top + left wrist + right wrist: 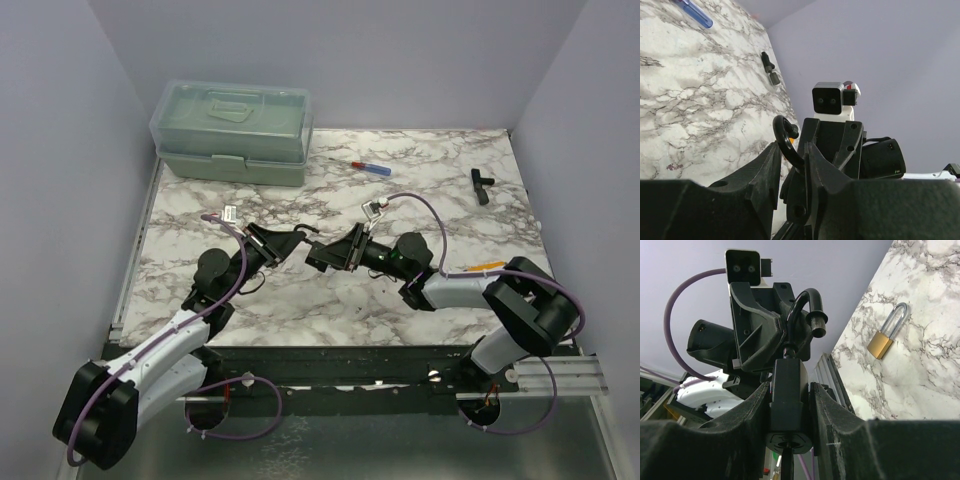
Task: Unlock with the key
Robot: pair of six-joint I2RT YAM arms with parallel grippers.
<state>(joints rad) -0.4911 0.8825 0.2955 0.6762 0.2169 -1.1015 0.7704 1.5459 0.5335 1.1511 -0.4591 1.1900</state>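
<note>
Clamped in right hand (788,392) above mid-surface (300,300): black padlock (788,377), shackle (807,291) end free. Left hand (791,150), at 9 o'clock, parted loosely round shackle. Could snag pulling away, twisting padlock loose.

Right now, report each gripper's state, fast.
Left gripper: straddles the shackle of the black padlock; grip cannot be told.
Right gripper: closed on the black padlock's body.

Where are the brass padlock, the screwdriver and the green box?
brass padlock (879,346), right wrist view, on its body.
screwdriver (375,169), top view, on its blue handle.
green box (235,166), top view, on its front wall.
</note>
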